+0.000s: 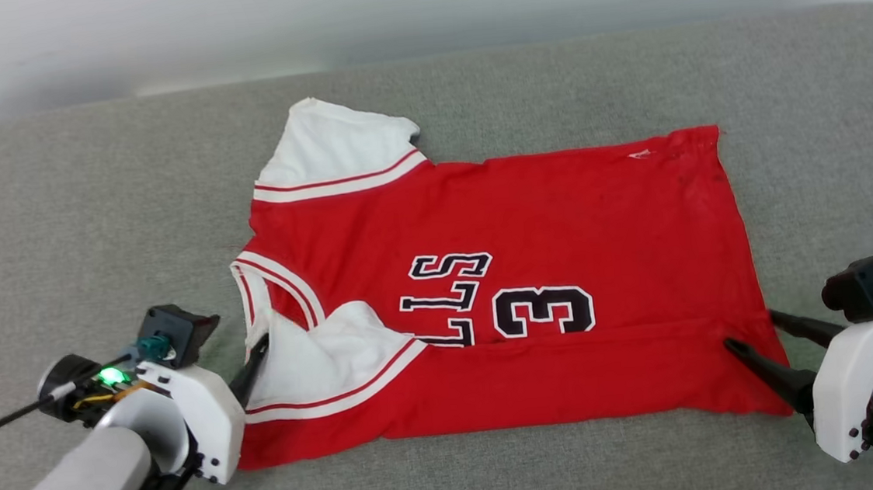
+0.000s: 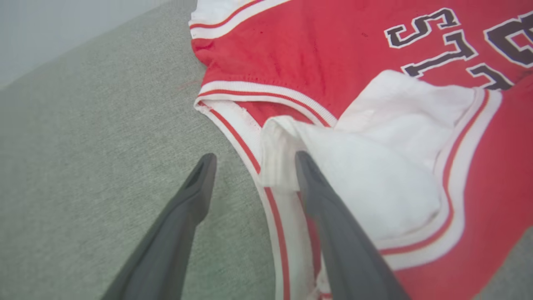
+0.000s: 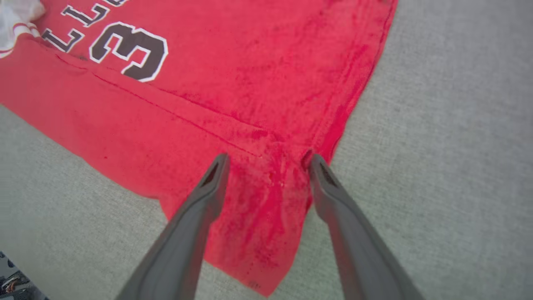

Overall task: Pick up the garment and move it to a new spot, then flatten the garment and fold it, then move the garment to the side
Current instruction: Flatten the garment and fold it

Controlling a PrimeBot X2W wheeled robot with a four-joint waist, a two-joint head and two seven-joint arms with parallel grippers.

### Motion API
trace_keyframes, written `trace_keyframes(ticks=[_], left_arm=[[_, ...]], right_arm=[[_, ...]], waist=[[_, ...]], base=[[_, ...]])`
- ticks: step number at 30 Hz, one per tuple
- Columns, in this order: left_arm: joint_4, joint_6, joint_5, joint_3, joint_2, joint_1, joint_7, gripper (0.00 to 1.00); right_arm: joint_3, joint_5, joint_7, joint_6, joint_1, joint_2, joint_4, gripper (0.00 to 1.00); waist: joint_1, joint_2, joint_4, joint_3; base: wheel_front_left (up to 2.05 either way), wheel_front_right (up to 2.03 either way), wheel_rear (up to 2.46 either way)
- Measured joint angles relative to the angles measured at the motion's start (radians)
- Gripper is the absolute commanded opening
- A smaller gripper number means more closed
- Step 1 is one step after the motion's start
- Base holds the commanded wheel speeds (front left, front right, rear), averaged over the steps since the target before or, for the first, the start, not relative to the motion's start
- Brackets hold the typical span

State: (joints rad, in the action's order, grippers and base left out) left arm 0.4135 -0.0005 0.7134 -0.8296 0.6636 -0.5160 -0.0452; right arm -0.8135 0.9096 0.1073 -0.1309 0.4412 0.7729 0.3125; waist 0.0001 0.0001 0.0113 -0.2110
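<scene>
My left gripper (image 2: 255, 160) has its jaws apart and clamps nothing. One finger is over bare cloth, the other over the white sleeve by the striped neckline trim, and I cannot tell if it touches. In the head view both of its fingertips clear the wrist housing, one only just.

The garment (image 1: 532, 269) lies flat in the middle of the surface, its near long edge folded up over itself. That flap cuts off the lettering's lower part and hides the number's first digit – I read only a "3". The near sleeve lies folded onto the chest and the far one sticks out.

The neck points to my left and the hem to my right, so the long axis runs side to side.

My right gripper (image 3: 268, 158) is spread wide, straddling the hem's near corner – no grip.

Underneath is grey woven upholstery (image 1: 92, 225), with a pale wall (image 1: 418, 5) behind.
</scene>
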Motion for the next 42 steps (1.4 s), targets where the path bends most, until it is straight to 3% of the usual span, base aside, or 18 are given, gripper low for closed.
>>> trace_keyframes(ticks=[8,15,16,19,24,31,32,33,34,39,42], left_arm=[[-0.114,-0.033,0.031,-0.007,0.110,-0.043,0.199,1.00],[-0.207,-0.063,0.162,-0.032,0.154,-0.087,0.517,1.00],[-0.233,-0.071,0.219,-0.045,0.166,-0.105,0.645,1.00],[-0.241,-0.075,0.273,-0.059,0.167,-0.110,0.743,1.00],[-0.199,-0.070,0.313,-0.079,0.134,-0.126,0.823,1.00],[-0.112,-0.076,0.308,-0.108,0.105,-0.124,0.836,1.00],[-0.105,-0.080,0.308,-0.111,0.104,-0.124,0.836,0.59],[-0.099,-0.086,0.309,-0.114,0.102,-0.125,0.837,0.09],[-0.093,-0.089,0.309,-0.117,0.099,-0.125,0.836,0.00],[-0.086,-0.111,0.302,-0.135,0.092,-0.127,0.820,0.00],[-0.095,-0.116,0.301,-0.145,0.095,-0.134,0.815,0.00]], right_arm=[[0.058,-0.036,-0.023,0.000,-0.040,0.022,-0.055,1.00],[0.107,-0.074,0.006,0.000,-0.058,0.013,-0.092,1.00],[0.123,-0.085,0.021,0.000,-0.059,0.004,-0.108,1.00],[0.131,-0.095,0.035,0.000,-0.059,-0.011,-0.120,1.00],[0.134,-0.116,0.062,0.000,-0.050,-0.036,-0.134,1.00],[0.118,-0.119,0.076,0.000,-0.020,-0.048,-0.124,1.00],[0.116,-0.119,0.078,0.000,-0.016,-0.049,-0.123,1.00],[0.115,-0.119,0.078,0.000,-0.010,-0.049,-0.122,1.00],[0.114,-0.119,0.080,0.000,-0.005,-0.048,-0.122,1.00],[0.103,-0.119,0.110,0.000,0.043,-0.007,-0.140,1.00],[0.069,-0.134,0.183,0.000,0.095,0.047,-0.162,1.00]], waist=[[-0.0001,0.0000,-0.024,0.064],[-0.0001,0.0000,-0.033,0.073],[-0.0001,0.0000,-0.032,0.067],[-0.0001,0.0000,-0.026,0.059],[-0.0001,0.0000,0.000,0.027],[-0.0001,0.0000,0.031,-0.003],[-0.0001,0.0000,0.034,-0.004],[-0.0001,0.0000,0.035,-0.002],[-0.0001,0.0000,0.035,0.000],[-0.0001,0.0000,0.029,0.025],[0.0000,0.0000,0.022,0.040]], base=[[0.00,0.00,0.00],[0.00,0.00,0.00],[0.00,0.00,0.00],[0.00,0.00,0.00],[0.00,0.00,0.00],[0.00,0.00,0.00],[0.00,0.00,0.00],[0.00,0.00,0.00],[0.00,0.00,0.00],[0.00,0.00,0.00],[0.00,0.00,0.00]])
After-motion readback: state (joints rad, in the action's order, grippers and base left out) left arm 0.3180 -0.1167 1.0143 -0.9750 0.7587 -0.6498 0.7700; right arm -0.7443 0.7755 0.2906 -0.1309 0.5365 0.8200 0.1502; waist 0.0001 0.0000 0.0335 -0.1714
